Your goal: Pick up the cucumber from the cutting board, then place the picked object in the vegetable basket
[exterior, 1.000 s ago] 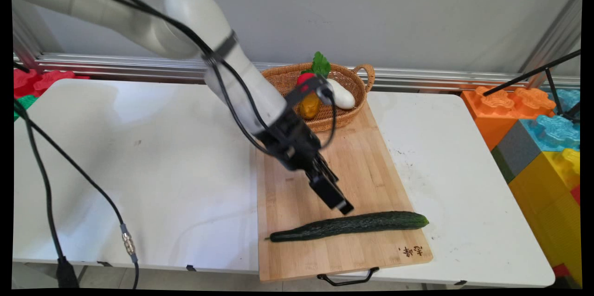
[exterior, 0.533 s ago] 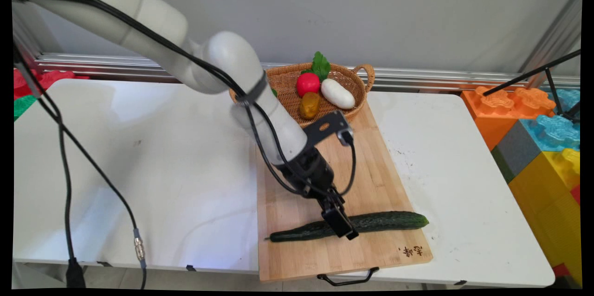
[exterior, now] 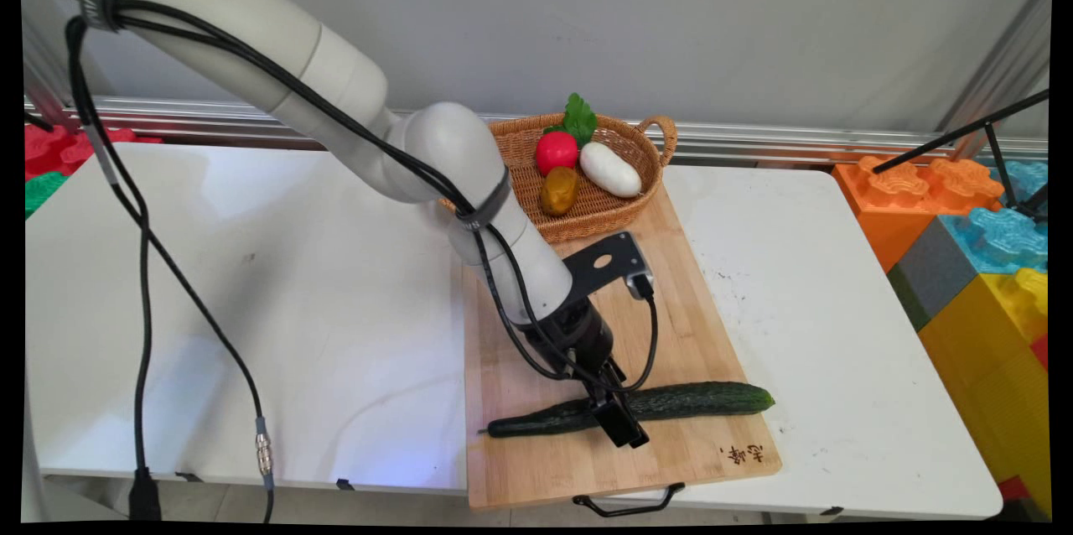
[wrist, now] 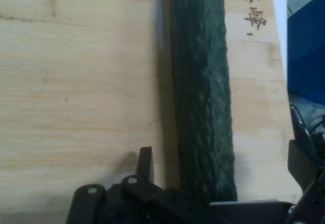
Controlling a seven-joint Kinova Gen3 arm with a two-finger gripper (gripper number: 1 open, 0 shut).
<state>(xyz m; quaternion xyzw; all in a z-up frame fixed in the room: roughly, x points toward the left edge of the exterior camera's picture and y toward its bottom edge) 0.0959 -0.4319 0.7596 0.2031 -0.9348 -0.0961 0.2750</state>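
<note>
A long dark green cucumber (exterior: 704, 398) lies across the near part of a wooden cutting board (exterior: 671, 317). My black gripper (exterior: 622, 424) is down on the board at the cucumber's middle, one finger on each side of it. In the hand view the cucumber (wrist: 203, 82) runs up the picture between the left finger (wrist: 145, 163) and the right finger (wrist: 303, 158), with gaps on both sides. The gripper (wrist: 223, 153) is open and straddles the cucumber without closing on it.
A wicker basket (exterior: 650, 183) at the board's far end holds a red fruit (exterior: 556, 152), a white vegetable (exterior: 610, 169), a yellow-brown one (exterior: 557, 189) and a green leaf (exterior: 578, 116). Big foam blocks (exterior: 981, 267) stand at the right. Black cables (exterior: 142, 309) hang at the left.
The gripper has come nearly straight down to the cucumber, and now straddles it. The cucumber has not moved.
</note>
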